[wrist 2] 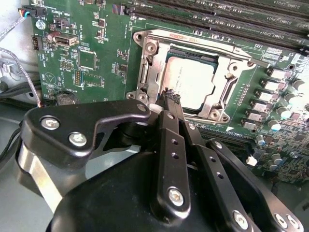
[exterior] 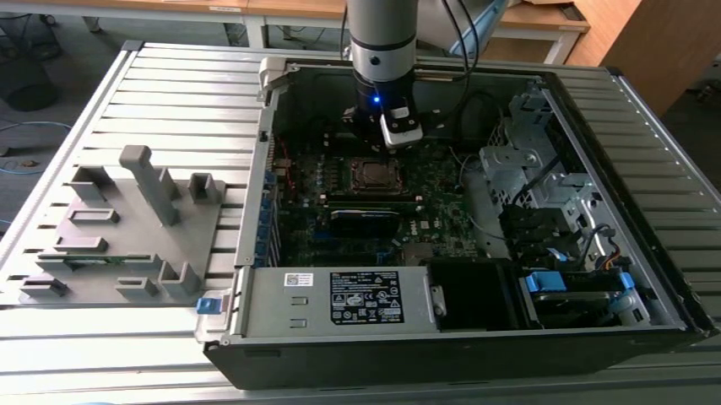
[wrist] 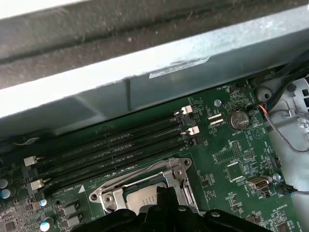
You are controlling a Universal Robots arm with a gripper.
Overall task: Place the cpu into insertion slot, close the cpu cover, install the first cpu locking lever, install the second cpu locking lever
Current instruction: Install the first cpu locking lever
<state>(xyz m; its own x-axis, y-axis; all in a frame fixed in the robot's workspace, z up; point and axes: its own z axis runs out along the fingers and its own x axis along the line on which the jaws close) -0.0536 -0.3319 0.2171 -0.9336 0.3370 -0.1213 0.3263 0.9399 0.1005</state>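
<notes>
The cpu [wrist 2: 190,79] lies flat in the insertion slot [exterior: 376,174], its dull silver top showing through the window of the cpu cover [wrist 2: 227,84]. The cover is down on the socket. A thin locking lever rod [wrist 2: 251,57] runs along the socket's side nearest the memory slots. My gripper [wrist 2: 170,96] hangs just over the socket's edge at one corner, with its black fingers [wrist 2: 169,145] brought together and nothing visible between them. In the exterior view the gripper [exterior: 389,145] stands just behind the socket. In the first wrist view its tip [wrist: 166,193] covers part of the cpu [wrist: 140,193].
Long black memory slots [wrist: 111,150] run beside the socket, under the case's grey wall [wrist: 145,72]. A black module [exterior: 366,218] sits in front of the socket. The drive cage [exterior: 541,169] and cables [exterior: 474,110] stand at the exterior view's right, and a grey fixture rack [exterior: 124,219] at its left.
</notes>
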